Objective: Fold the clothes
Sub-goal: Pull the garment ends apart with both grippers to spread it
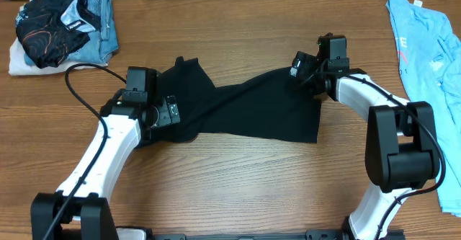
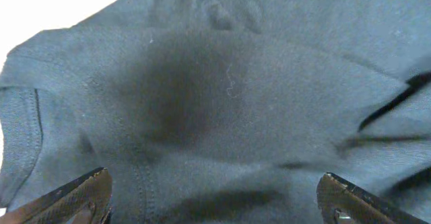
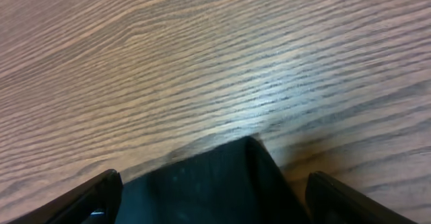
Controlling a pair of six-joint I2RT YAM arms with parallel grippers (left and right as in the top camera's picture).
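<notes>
Table [image 1: 238, 175]: brown wood-grain top, matt with a soft sheen, filling the overhead view.
Black T-shirt [image 1: 252, 110]: the largest garment, lying across the middle of the frame from left of centre to right of centre. It is rumpled and skewed rather than flat.
How it will handle: I'd judge it light, limp and floppy. It will sag and crease when lifted, and it should drag rather than slide freely on the wood.
Light blue T-shirt [image 1: 418, 45]: thin printed knit along the right edge of the frame, well apart from the black one.
Pile of clothes [image 1: 65, 27]: upper left corner, with blue denim, a black patterned piece and something white underneath.
Left gripper [image 2: 214, 183]: fingers spread wide, holding nothing, hovering over the shirt's left end.
Right gripper [image 3: 214, 180]: fingers wide apart around the shirt's upper right corner, not clamped.
Sleeve hem [image 2: 20, 136]: a double-stitched band, firmer than the open cloth.
Shirt corner [image 3: 249, 143]: a pointed tip flat on the wood.
Where to take hold: corners and stitched hems look best, since they bunch least and give a straight edge to fold along.
</notes>
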